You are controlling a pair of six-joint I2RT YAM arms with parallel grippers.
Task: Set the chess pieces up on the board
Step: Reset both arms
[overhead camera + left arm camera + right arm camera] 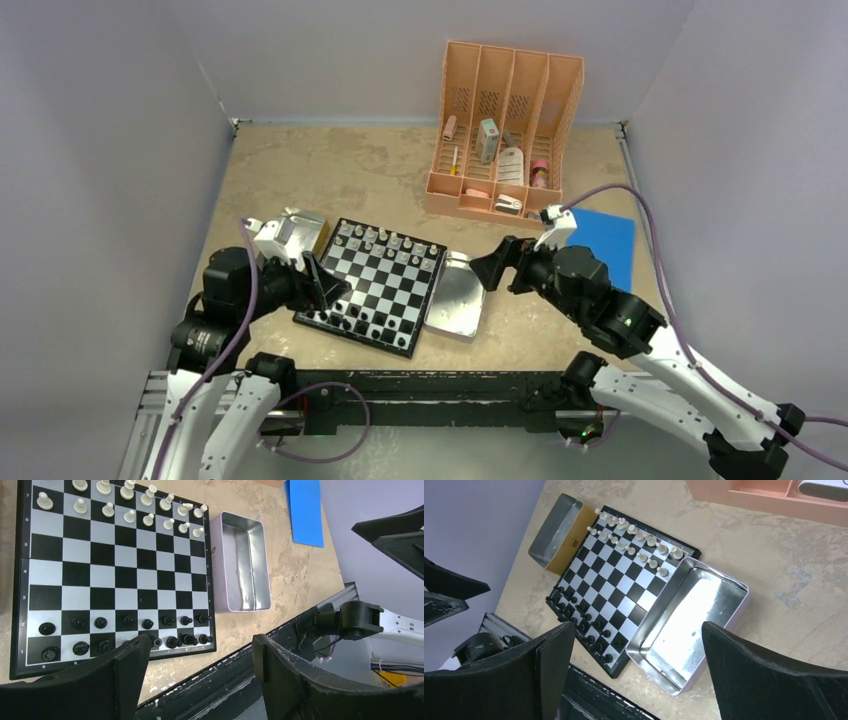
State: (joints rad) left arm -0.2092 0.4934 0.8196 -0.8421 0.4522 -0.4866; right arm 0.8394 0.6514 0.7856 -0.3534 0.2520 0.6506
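The board lies between my two arms. Silvery-white chess pieces fill its two far rows, and black chess pieces fill its two near rows. In the left wrist view the white pieces stand at the top of the board and the black ones at the bottom. My left gripper hangs open and empty over the board's left side. My right gripper is open and empty above the silver tray's far end, right of the board.
An empty silver tray lies against the board's right side. A gold-sided tin sits at its far left corner. An orange desk organizer with small items stands at the back, with a blue sheet to the right.
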